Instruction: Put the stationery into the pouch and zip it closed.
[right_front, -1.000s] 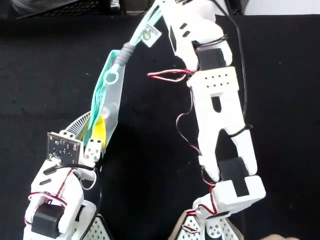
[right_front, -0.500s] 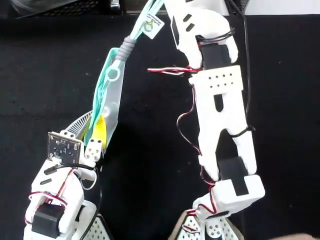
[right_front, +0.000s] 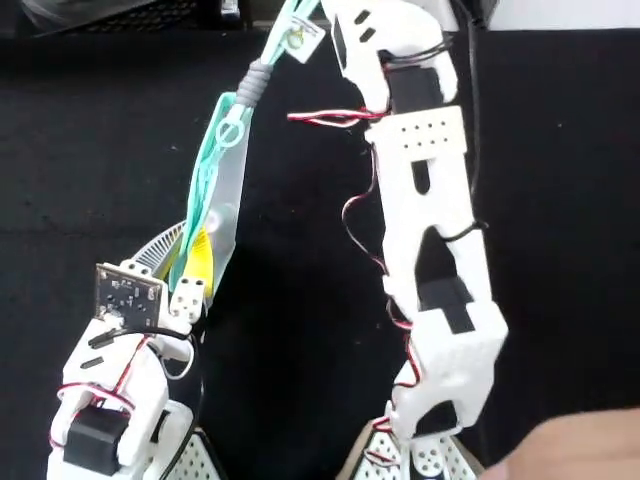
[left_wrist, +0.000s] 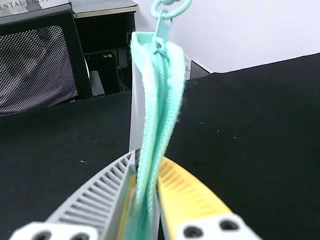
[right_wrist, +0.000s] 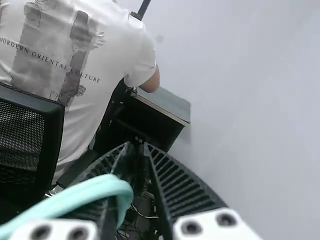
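Mint pouch (right_front: 214, 205) — left tool (left_wrist: 145, 197), right tool (right_wrist: 136, 172) pinching.

The desk (right_front: 90, 140) is covered from edge to edge in black cloth, with a few pale specks on it. Just past the desk's far edge stands a black chair (left_wrist: 35, 60) with a mesh back that rises above the desk top. Beside the chair, also behind the desk, is a dark cabinet (left_wrist: 107, 30) with a light-coloured top. A plain white wall (left_wrist: 250, 30) runs behind the desk's far edge.
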